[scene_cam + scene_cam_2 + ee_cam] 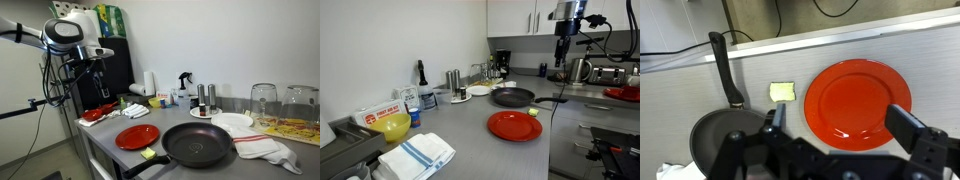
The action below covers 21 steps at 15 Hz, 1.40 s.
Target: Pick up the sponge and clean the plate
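Note:
The red plate (pixel 858 100) lies flat on the grey counter, and shows in both exterior views (pixel 137 136) (pixel 514 125). The small yellow sponge (pixel 783 92) lies on the counter between the plate and the handle of the black frying pan (pixel 725 135). It also shows at the counter's front edge in an exterior view (pixel 150 154). My gripper (pixel 840 125) is open and empty. It hangs high above the counter in both exterior views (pixel 97 85) (pixel 562 55). In the wrist view its fingers frame the plate's near side.
The frying pan (pixel 197 144) sits next to the plate. A smaller red dish (pixel 95 115), a white plate (pixel 233 122), a striped towel (pixel 265 148), glasses (pixel 263 98) and bottles (pixel 204 97) stand around. A yellow bowl (pixel 395 126) and a folded towel (pixel 415 155) lie nearby.

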### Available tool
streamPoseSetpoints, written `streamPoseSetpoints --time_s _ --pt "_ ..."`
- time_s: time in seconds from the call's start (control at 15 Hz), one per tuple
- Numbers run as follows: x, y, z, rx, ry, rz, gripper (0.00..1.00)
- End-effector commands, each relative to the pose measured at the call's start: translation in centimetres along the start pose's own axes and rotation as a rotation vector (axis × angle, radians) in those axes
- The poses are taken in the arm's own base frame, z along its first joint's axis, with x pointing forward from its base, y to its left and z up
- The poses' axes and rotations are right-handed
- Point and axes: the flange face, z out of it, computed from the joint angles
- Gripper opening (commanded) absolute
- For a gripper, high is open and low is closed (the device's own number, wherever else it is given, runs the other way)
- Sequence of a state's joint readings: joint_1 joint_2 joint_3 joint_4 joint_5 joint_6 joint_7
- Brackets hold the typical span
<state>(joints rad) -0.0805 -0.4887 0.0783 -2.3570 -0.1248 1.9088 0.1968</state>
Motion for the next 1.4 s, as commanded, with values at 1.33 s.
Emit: streamPoseSetpoints --time_s 1.33 --pt "0.02 0.01 -0.06 0.000 -0.001 0.000 1.00"
